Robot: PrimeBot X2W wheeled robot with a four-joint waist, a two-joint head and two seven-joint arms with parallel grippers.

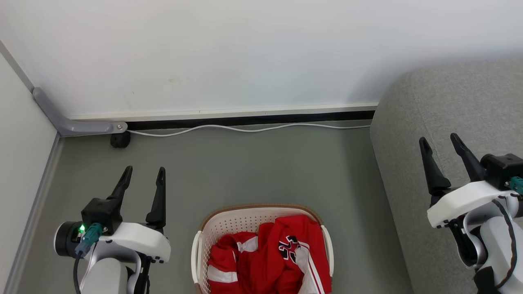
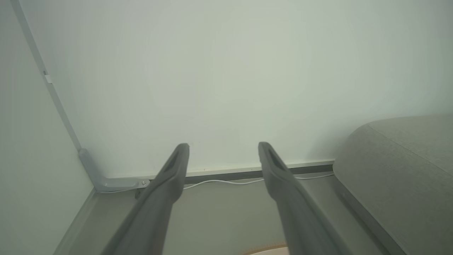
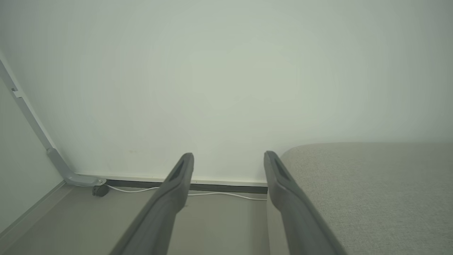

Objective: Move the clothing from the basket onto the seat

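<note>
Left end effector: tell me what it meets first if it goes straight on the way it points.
Most likely the white wall, low down near the white cable along its foot. The open left end effector has nothing nearer between its fingers; the sofa lies off to the side.

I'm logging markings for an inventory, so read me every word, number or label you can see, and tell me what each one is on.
Black-and-white print on the red clothing: looks like digits, but too crumpled and folded to read.
Basket, sofa, wall: no readable text on any of them.
</note>
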